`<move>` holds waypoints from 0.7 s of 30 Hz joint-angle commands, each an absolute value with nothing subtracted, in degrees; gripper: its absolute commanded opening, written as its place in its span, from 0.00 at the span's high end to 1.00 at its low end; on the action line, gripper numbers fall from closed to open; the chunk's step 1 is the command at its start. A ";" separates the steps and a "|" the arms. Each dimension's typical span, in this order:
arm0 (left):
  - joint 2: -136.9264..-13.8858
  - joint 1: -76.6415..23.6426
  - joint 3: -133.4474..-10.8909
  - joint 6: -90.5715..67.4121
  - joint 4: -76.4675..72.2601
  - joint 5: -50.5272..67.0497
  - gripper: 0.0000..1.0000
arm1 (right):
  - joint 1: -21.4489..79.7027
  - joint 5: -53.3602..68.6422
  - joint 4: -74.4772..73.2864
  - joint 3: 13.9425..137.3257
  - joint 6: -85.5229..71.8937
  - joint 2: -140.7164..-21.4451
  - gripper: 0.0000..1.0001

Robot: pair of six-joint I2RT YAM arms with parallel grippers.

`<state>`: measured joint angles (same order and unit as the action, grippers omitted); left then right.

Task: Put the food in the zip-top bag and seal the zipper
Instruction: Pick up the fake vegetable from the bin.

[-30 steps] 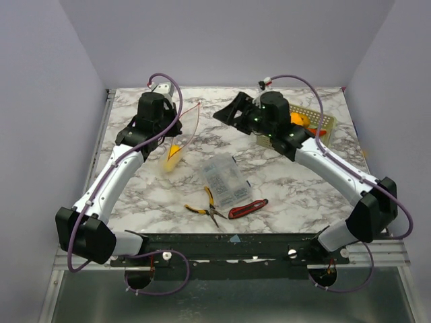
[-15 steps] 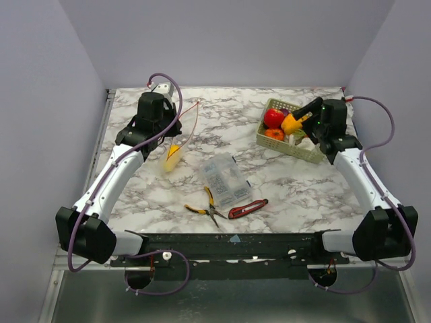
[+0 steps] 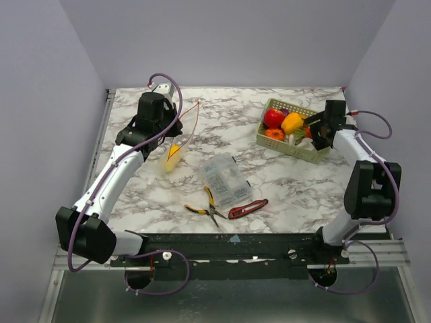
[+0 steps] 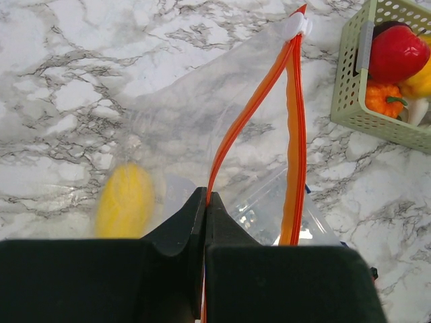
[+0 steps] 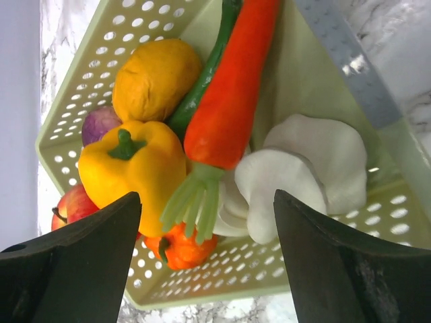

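My left gripper (image 3: 176, 126) (image 4: 205, 198) is shut on the orange-red zipper (image 4: 232, 138) of the clear zip-top bag (image 3: 180, 138) (image 4: 175, 128) and holds its mouth open above the table. A yellow food piece (image 4: 126, 200) (image 3: 173, 157) lies inside the bag. My right gripper (image 3: 314, 130) (image 5: 205, 229) is open above the green basket (image 3: 310, 152) (image 5: 222, 286). In the basket lie a yellow pepper (image 5: 138, 169) (image 3: 291, 122), a carrot (image 5: 229, 87), white mushrooms (image 5: 296, 171), a small orange pumpkin (image 5: 180, 247), an orange fruit (image 5: 153, 77), a purple piece (image 5: 101, 122) and a red fruit (image 3: 273, 118).
A rigid clear compartment box (image 3: 225, 182) sits mid-table. Yellow-handled pliers (image 3: 205, 204) and a red-handled tool (image 3: 248, 208) lie near the front edge. The basket also shows in the left wrist view (image 4: 350, 94).
My right arm has swung from the middle of the table back to the right and now hovers open over the basket. The left gripper and bag have not moved.
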<state>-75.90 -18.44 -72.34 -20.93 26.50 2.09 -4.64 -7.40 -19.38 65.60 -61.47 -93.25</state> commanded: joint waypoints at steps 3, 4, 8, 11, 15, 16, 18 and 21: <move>-76.20 -18.17 -73.93 -21.62 27.51 4.04 1.00 | -5.11 -11.09 -22.76 73.76 -63.18 -99.96 0.21; -76.08 -18.17 -73.92 -21.71 27.51 4.04 1.00 | -5.08 -11.37 -23.00 74.49 -63.09 -100.76 0.21; -75.98 -18.19 -73.61 -21.45 27.19 3.52 1.00 | -5.18 -10.79 -23.29 75.21 -64.44 -103.49 0.30; -76.49 -18.11 -74.07 -21.62 27.60 3.97 1.00 | -5.16 -10.68 -23.34 74.59 -65.91 -104.38 0.33; -76.37 -18.15 -73.74 -21.62 27.31 3.83 1.00 | -5.26 -10.72 -22.75 73.37 -67.18 -105.58 0.35; -76.40 -18.11 -73.73 -21.62 27.34 3.78 1.00 | -5.21 -10.75 -22.51 73.33 -67.41 -105.96 0.40; -76.63 -18.11 -73.96 -21.62 27.51 3.94 1.00 | -5.35 -10.74 -22.06 73.38 -67.55 -106.96 0.48; -76.67 -18.11 -74.15 -21.80 27.71 4.36 1.00 | -5.85 -9.51 -22.11 73.91 -67.24 -108.38 0.58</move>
<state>-76.23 -18.44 -72.38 -21.15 26.72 2.66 -5.02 -8.84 -21.15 74.02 -66.26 -105.95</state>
